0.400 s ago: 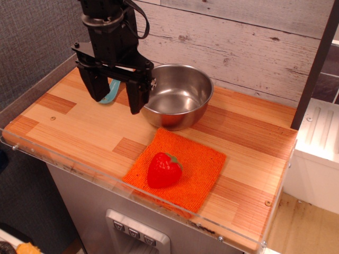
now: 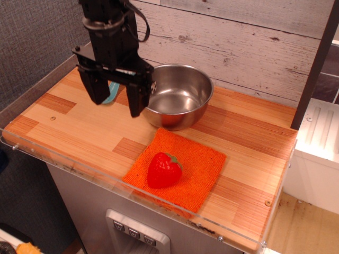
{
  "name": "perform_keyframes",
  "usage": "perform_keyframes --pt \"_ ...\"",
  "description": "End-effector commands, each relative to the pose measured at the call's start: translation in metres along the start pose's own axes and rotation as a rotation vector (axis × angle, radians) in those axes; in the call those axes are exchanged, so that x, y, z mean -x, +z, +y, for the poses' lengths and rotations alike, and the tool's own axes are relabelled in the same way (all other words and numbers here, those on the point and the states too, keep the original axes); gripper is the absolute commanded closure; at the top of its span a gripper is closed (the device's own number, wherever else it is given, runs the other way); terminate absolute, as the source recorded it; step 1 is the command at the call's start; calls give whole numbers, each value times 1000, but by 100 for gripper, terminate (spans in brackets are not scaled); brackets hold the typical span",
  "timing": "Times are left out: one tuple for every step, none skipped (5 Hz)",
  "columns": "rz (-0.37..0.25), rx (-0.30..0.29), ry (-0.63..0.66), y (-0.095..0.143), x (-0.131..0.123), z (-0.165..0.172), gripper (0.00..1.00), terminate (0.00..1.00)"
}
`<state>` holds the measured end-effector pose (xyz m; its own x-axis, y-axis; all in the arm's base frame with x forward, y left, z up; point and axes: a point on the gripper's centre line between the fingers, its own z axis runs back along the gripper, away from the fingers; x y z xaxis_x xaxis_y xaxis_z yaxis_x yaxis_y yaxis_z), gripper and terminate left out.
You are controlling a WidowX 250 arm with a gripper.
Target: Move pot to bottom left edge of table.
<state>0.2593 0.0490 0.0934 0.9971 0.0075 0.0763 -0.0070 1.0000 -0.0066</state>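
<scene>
**Gripper beside pot, nothing held**

We see the black gripper [image 2: 117,96] with fingers spread apart, holding nothing, just left of the shiny round steel pot [image 2: 178,96], which sits at the back of the striped wooden table [image 2: 79,127].

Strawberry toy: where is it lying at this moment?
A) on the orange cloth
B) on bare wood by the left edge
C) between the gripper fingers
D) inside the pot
A: the strawberry toy lies on the orange cloth, in front of the pot and apart from the open gripper.
</scene>
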Motion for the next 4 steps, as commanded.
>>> perform_keyframes --pt "-18 -15 -96 -10 -44 -53 0 0" --pt "-39 -19 -135 -6 -60 -76 0 0" --pt "-44 -44 -144 -13 -78 -89 0 0" --pt "-17 -63 -114 -30 -90 -86 0 0"
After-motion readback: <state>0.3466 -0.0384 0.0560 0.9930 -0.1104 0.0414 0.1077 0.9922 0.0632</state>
